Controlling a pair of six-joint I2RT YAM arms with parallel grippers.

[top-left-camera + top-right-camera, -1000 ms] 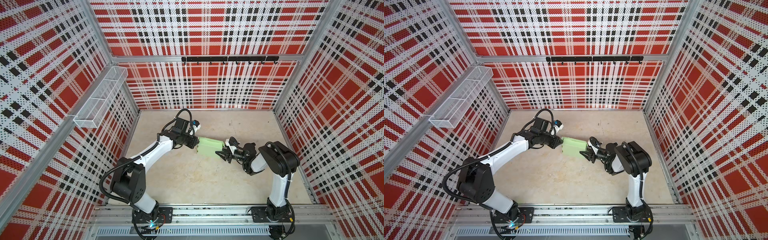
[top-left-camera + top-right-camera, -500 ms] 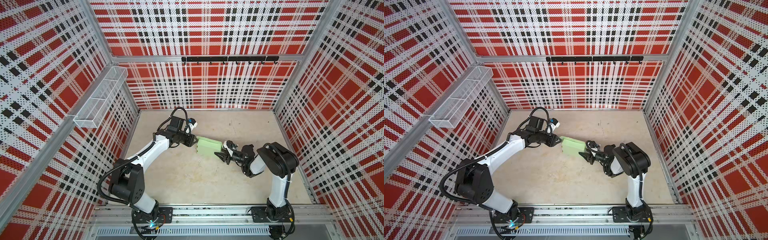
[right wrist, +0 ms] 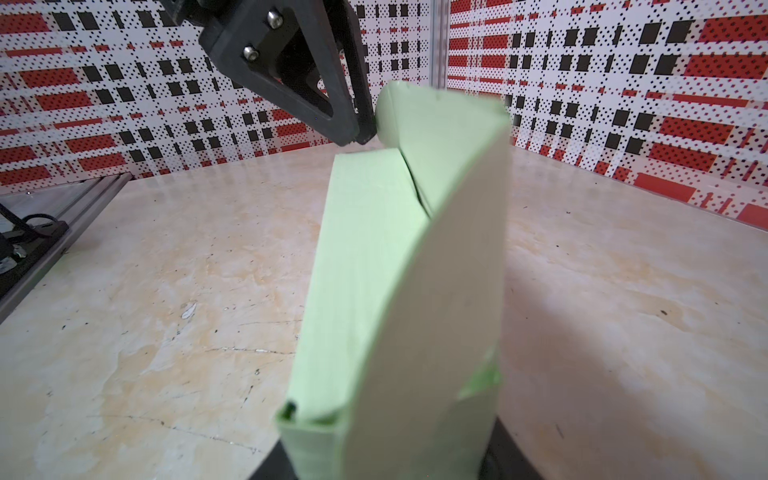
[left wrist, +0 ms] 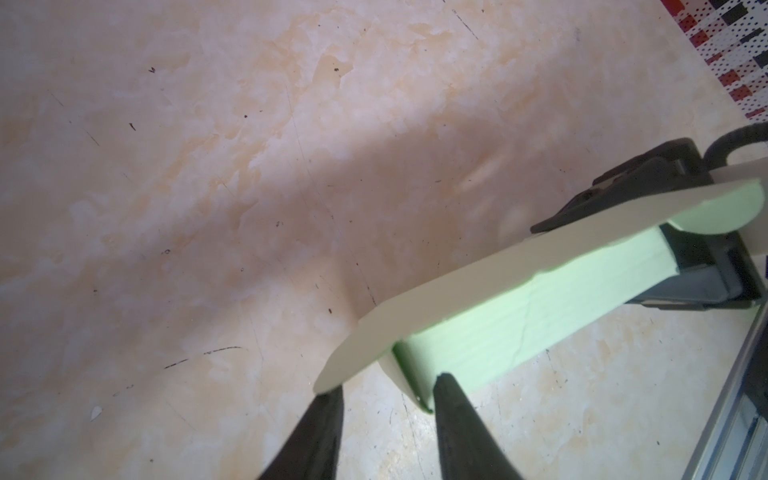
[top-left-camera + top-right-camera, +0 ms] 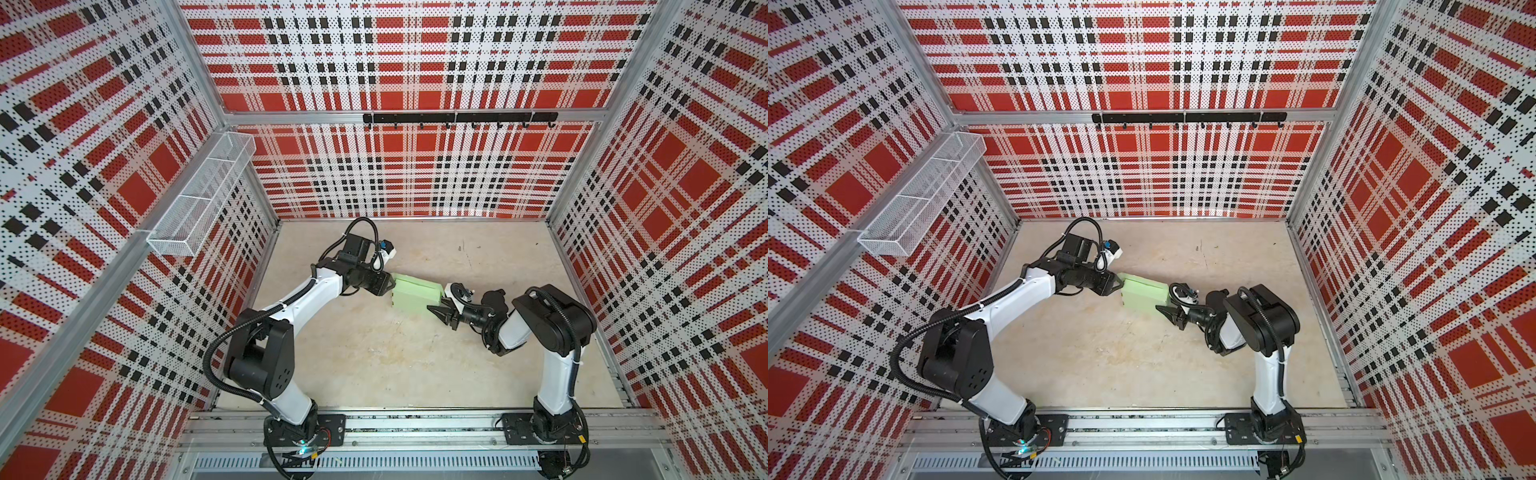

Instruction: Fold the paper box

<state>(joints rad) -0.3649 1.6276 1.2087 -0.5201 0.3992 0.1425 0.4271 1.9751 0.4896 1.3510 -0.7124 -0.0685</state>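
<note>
Working on a beige, mottled tabletop (image 5: 374, 365), scuffed and marked with thin dark scratches. I am shut in on three sides by perforated walls (image 5: 415, 174) in red, white and black plaid. A wire basket (image 5: 199, 199) hangs on the left wall, a black hook rail (image 5: 457, 118) runs along the back one, and an aluminium rail (image 5: 415, 428) carries both arm bases at the front. The box (image 5: 415, 293) sits near mid-table between my two arms in both top views, with its long flap standing off the body rather than flat (image 3: 457, 249). My left pincer (image 5: 390, 284) is at the box's left end. In the wrist view its jaws stand apart (image 4: 388, 384), the box end lies at the tips, and nothing is pinched. My right pincer (image 5: 436, 312) is at the opposite end and grips the box, whose near end fills the gap between the fingers. Against a second ago, the left jaws have parted and let go of that end. The left arm has barely shifted, the right keeps its hold, and the box lies where it lay.
</note>
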